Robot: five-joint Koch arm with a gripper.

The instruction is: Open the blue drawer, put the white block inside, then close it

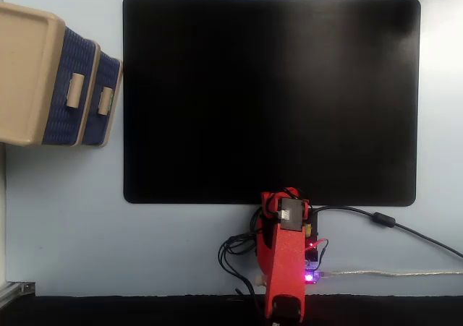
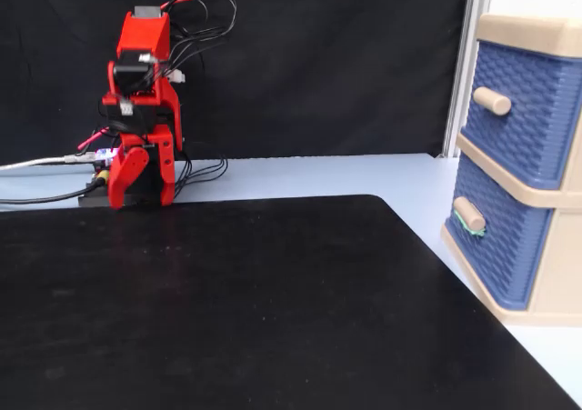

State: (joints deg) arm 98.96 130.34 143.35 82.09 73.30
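Two drawers sit flush in the beige unit [image 2: 546, 34]; the blue drawer [image 2: 496, 246] is lowest. My claw [image 2: 141, 187], folded above my base, has its fingers spread apart, holding nothing

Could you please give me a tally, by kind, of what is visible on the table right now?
Blue drawers: 2, the blue drawer at the bottom and the upper drawer
Beige drawer units: 1
Black mats: 1
Red robot arms: 1, folded, gripper pointing down
White blocks: 0 in view
Total: 5
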